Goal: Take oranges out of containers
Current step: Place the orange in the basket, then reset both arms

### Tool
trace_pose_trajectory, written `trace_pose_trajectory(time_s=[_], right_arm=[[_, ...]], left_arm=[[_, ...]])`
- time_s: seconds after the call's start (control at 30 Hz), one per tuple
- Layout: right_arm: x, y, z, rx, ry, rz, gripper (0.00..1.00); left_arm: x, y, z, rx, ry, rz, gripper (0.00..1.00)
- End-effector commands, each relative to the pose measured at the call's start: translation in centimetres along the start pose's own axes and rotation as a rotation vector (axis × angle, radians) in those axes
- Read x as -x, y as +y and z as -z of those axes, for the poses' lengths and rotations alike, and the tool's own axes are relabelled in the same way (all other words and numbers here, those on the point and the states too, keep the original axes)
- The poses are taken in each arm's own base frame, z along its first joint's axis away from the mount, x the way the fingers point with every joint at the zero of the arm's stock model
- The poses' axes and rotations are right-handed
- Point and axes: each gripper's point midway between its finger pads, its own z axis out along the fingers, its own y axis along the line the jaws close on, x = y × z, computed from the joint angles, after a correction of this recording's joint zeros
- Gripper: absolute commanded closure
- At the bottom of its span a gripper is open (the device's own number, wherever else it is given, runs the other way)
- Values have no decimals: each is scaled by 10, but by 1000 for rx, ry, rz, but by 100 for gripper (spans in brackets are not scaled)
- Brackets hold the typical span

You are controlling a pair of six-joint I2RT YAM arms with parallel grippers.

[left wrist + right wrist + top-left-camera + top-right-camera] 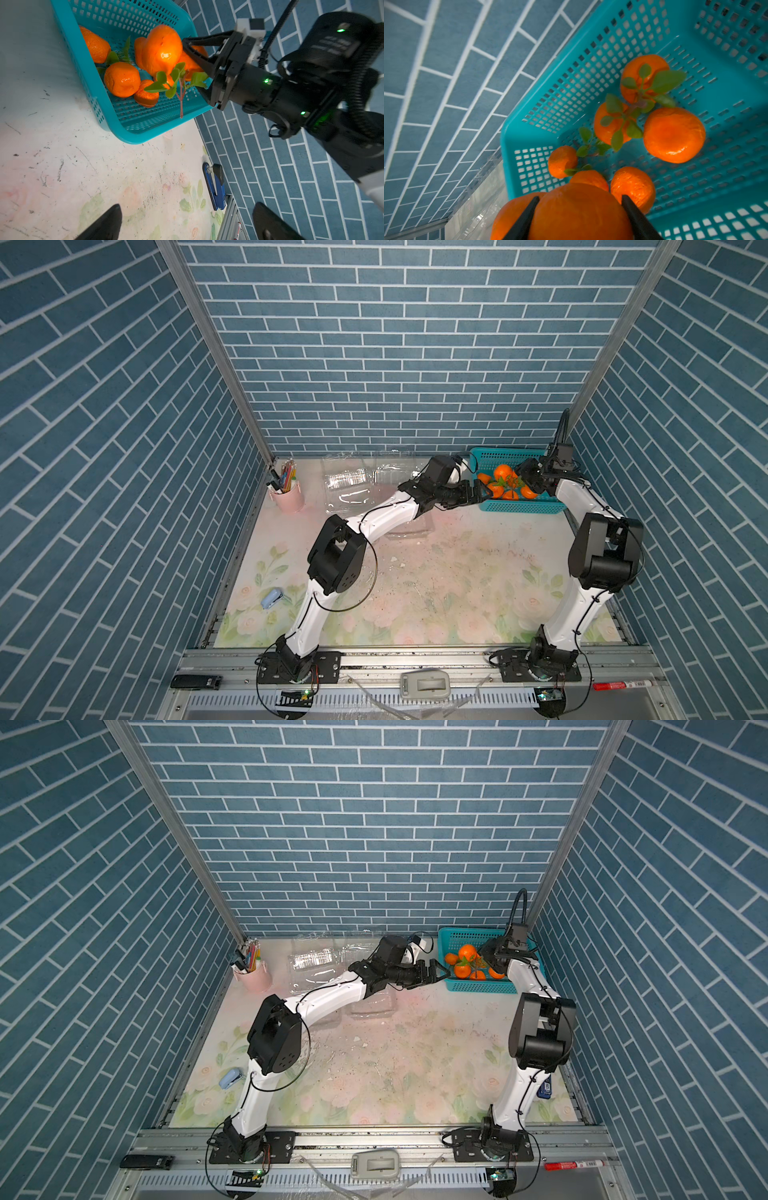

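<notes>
Along the near edge of the table [457,572], nothing of the task: only a small pale blue item [272,599] toward the near-left corner and a dark blue stapler [215,187] close to the right edge.

Further in, the clear containers [345,481], spread from mid-table to the far edge, one partly hidden under the left arm [374,518], with no fruit visible inside any of them. At the far-left corner, a pink pen cup [287,497].

At the far-right corner, the teal basket [523,506], with several oranges [673,135] lying on its floor, some joined by leafy twigs. Just beside the basket wall that faces the table's middle, the left gripper [480,491], spread wide and empty. Over the inside of the basket, the right gripper [580,199], half closed and pinching a held orange [579,216] between both fingers, with a second fruit pressed against its side, possibly joined to it.

Step in hand, by judgement: the drop into the basket, probably of the last fruit, given the bare boxes.

Next move: lower a little toward the basket floor, spread the right jaws, then lift straight up, clear of the leaves and of the left fingers nearby. Afterwards, check the half-hidden box under the left arm.
</notes>
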Motion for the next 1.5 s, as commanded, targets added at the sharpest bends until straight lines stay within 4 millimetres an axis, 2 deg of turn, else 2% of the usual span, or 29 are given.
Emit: trace_pose_trajectory(time_s=[0.0, 0.17, 0.23, 0.43, 0.53, 0.67, 0.8, 0.9, 1.0, 1.1, 1.17, 1.27, 1.3, 1.37, 1.47], right_arm=[[12, 1, -14, 27, -15, -43, 50], [11, -9, -32, 12, 12, -37, 41], [13, -8, -30, 13, 9, -23, 33], [24, 5, -18, 48, -4, 14, 19], [27, 10, -11, 51, -4, 34, 17], [28, 21, 6, 96, -31, 76, 12], [22, 29, 32, 66, -92, 214, 6], [12, 36, 51, 65, -129, 301, 1], [-3, 41, 71, 48, -172, 396, 2], [-21, 46, 89, 50, -229, 486, 1], [-34, 41, 98, 36, -263, 522, 1], [-53, 21, 101, 0, -273, 526, 1], [-58, 16, 101, -9, -280, 529, 1], [-68, -5, 98, -61, -300, 527, 1], [-81, -35, 91, -155, -321, 522, 1]], left_arm=[[7, -12, 1, -20, -21, -4, 1], [3, -6, -2, -9, -5, 2, 1], [2, -6, -1, -4, 0, -6, 1], [0, -6, 2, 9, 16, -25, 1], [-1, -7, 6, 16, 20, -42, 1], [5, -13, 23, 41, 8, -104, 1], [20, -12, 60, 125, -40, -197, 1], [33, 1, 106, 262, -100, -291, 1], [47, 26, 165, 454, -181, -346, 1], [62, 74, 243, 703, -315, -287, 1], [65, 118, 310, 877, -432, -169, 1], [40, 187, 407, 1117, -580, 77, 1], [29, 205, 430, 1171, -618, 127, 1], [-6, 246, 486, 1360, -729, 240, 1], [-46, 271, 534, 1598, -865, 221, 1]])
